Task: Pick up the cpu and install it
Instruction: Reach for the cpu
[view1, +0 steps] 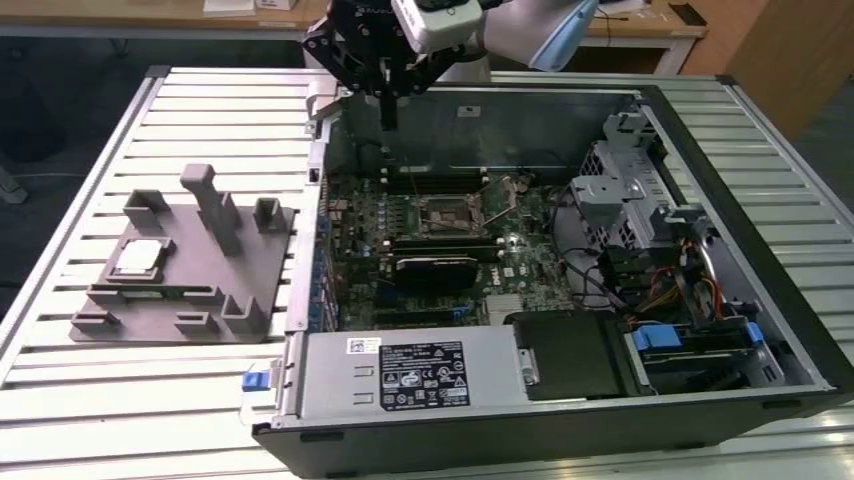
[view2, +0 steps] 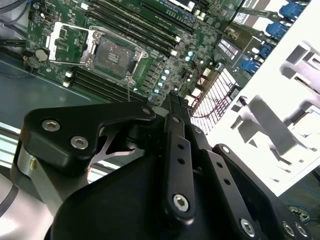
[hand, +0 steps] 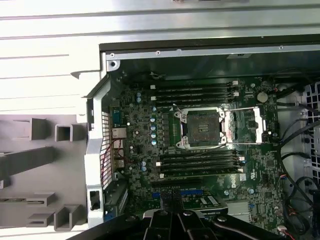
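Observation:
The cpu (view1: 140, 259), a small square chip with a shiny silver top, lies flat on the grey fixture plate (view1: 187, 315) at the exterior view's left, outside the computer case. My gripper (view1: 388, 122) hangs above the case's back wall, well apart from the cpu, its thin black fingers pressed together with nothing between them. In the second wrist view the gripper (view2: 175, 97) tapers to one closed tip over the motherboard. The black-framed socket (view1: 447, 212) (view2: 112, 55) (hand: 202, 129) stands open and bare, its metal load plate (hand: 245, 127) flipped to the side.
The open computer case (view1: 747, 330) lies on a slatted white table (view1: 80, 400). Grey fixture posts (view1: 207, 205) rise beside the cpu. Memory slots (hand: 197, 90) flank the socket; drive cages and cables (view1: 641, 240) crowd the case's side at the exterior view's right.

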